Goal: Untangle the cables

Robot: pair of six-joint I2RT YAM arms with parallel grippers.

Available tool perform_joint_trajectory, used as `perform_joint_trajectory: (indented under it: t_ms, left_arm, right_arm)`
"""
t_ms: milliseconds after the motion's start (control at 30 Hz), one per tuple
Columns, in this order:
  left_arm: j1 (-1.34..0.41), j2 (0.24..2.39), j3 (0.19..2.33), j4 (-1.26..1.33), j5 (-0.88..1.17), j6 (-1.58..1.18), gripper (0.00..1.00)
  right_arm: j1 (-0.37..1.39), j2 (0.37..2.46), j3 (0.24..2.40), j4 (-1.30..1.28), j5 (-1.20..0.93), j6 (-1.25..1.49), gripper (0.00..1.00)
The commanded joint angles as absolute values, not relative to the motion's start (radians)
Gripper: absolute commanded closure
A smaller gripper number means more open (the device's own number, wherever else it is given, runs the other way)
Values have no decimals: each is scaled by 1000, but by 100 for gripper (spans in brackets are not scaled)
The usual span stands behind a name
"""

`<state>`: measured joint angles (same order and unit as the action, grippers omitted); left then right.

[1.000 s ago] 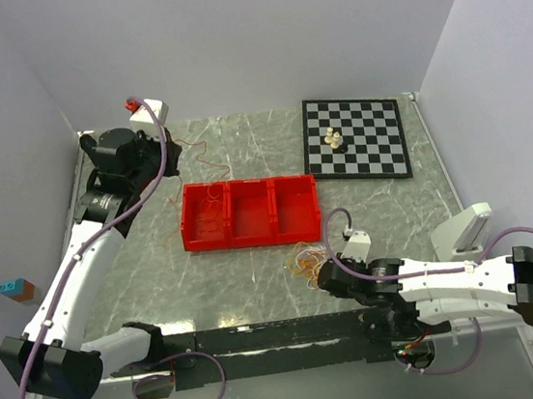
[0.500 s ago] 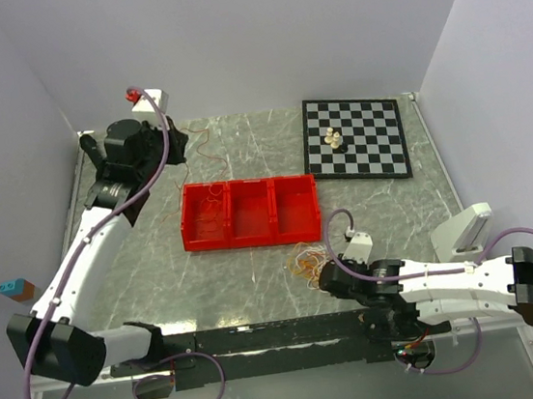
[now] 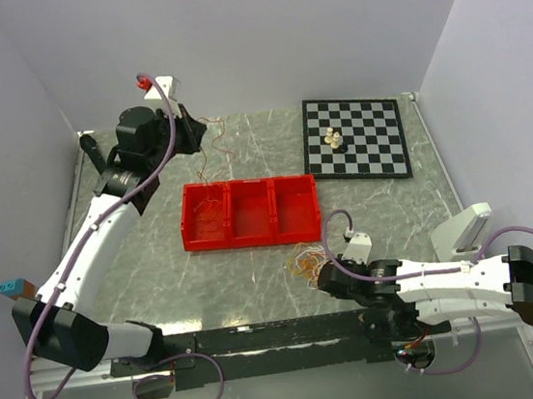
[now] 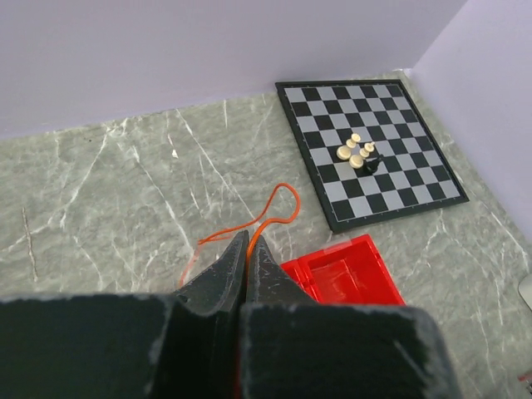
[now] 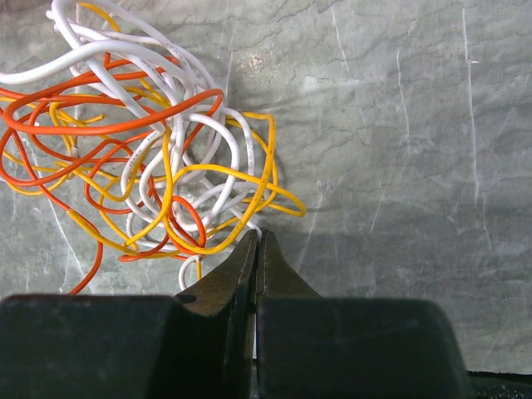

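A loose tangle of cables (image 3: 303, 258) in orange, yellow and white lies on the marble table (image 3: 256, 269) in front of the red tray. It fills the upper left of the right wrist view (image 5: 166, 166). My right gripper (image 3: 323, 275) (image 5: 256, 234) sits at the tangle's near edge. It is shut on a white cable that runs into its tips. My left gripper (image 3: 198, 130) (image 4: 248, 237) is raised at the back left, shut on a single orange cable (image 4: 278, 204). That cable hangs down toward the tray (image 3: 205, 158).
A red three-compartment tray (image 3: 252, 241) (image 4: 349, 274) sits mid-table, with thin cables (image 3: 207, 207) in its left bin. A chessboard (image 3: 377, 147) (image 4: 391, 158) with a few pieces (image 3: 334, 139) lies back right. A white object (image 3: 463, 227) stands at the right.
My left arm has swung to the right along the back wall and risen, carrying the orange cable with it. The right arm and the tangle have stayed put.
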<state>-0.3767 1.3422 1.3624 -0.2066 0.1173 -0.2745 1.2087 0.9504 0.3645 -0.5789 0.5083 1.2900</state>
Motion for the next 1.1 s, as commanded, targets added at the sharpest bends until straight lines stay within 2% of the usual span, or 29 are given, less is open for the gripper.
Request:
perform_joint_trajectory:
  t_ms: [0,333,500,533,667,767,867,1067]
  left_arm:
    - [-376,1351,1336,-169,83,-268,99]
    - [-327,1302,1129,-118,32,-209,99]
    - [-325,1269,1147,-144,78,-209,99]
    - [-324,1264,1163,-155,87,-209,99]
    - [-325,1244,1248,-215,146,-190,99]
    - [-325,1221,1296,-248,208,-154,99]
    - [-325,1195,1312,-281,258,-95,99]
    - [-325,1160,1325,-357,376,30,99]
  right_arm:
    - [1216,959,373,-564,509,1307,100]
    - [1216,953,367,-566,502,1312,100]
    - [1218,951,406,-536,494,1224,100]
    - [1219,945,423,-531,497,1191,94]
    - [1232,873,491,-519,523,1048,47]
    - [1232,787,544,-511,548,944,29]
    - [1230,730,623,-497,566,832,18]
    - [1168,805,811,-460,603,680,18]
